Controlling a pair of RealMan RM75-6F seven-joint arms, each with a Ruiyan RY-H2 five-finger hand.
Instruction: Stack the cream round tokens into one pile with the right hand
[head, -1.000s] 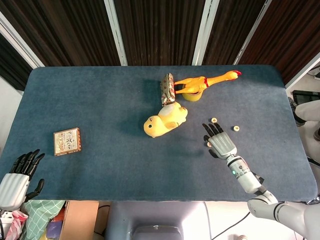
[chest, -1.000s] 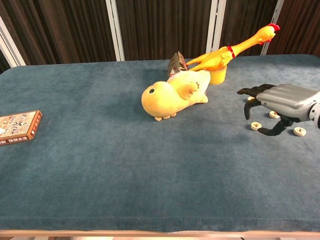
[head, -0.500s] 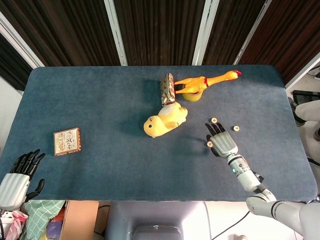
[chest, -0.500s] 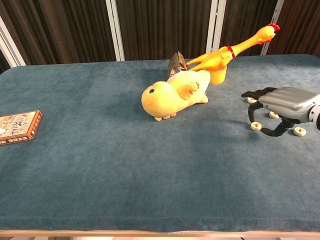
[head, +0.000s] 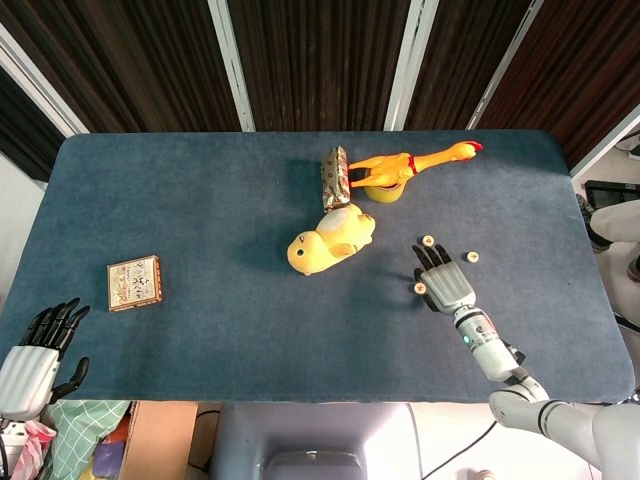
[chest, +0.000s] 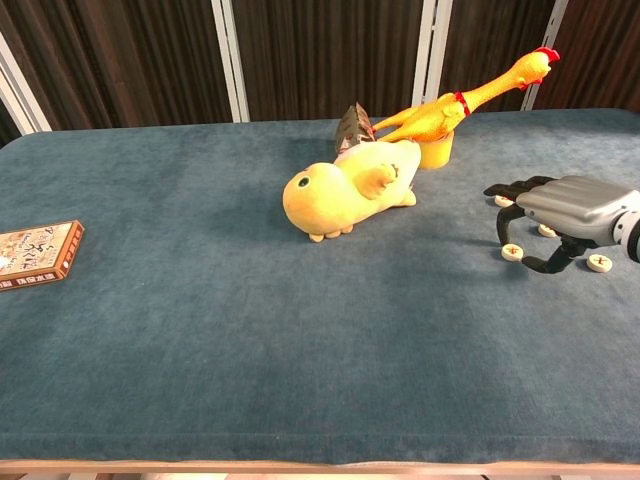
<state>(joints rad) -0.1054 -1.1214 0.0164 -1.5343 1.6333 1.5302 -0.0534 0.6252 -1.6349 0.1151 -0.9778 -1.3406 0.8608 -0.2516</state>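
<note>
Several cream round tokens lie apart on the blue table (head: 200, 200) at the right. One token (head: 427, 240) (chest: 503, 200) lies by my right hand's fingertips. Another token (head: 419, 288) (chest: 512, 251) sits by its thumb. A third token (head: 473, 257) (chest: 599, 263) lies to its right. The chest view shows one more token (chest: 546, 230) under the palm. My right hand (head: 447, 285) (chest: 575, 205) is palm down over them, fingers apart, holding nothing. My left hand (head: 30, 360) hangs empty off the table's near left corner, its fingers apart.
A yellow plush duck (head: 330, 238) (chest: 350, 188) lies mid-table. Behind it are a rubber chicken (head: 415, 160) (chest: 470, 98), a yellow cup (head: 384, 190) (chest: 434, 152) and a small packet (head: 334, 176). A card box (head: 134, 282) (chest: 35, 252) lies at the left.
My right hand has shifted slightly to the right and away from me over the tokens, still empty. The tokens have not moved. The left hand has barely moved.
</note>
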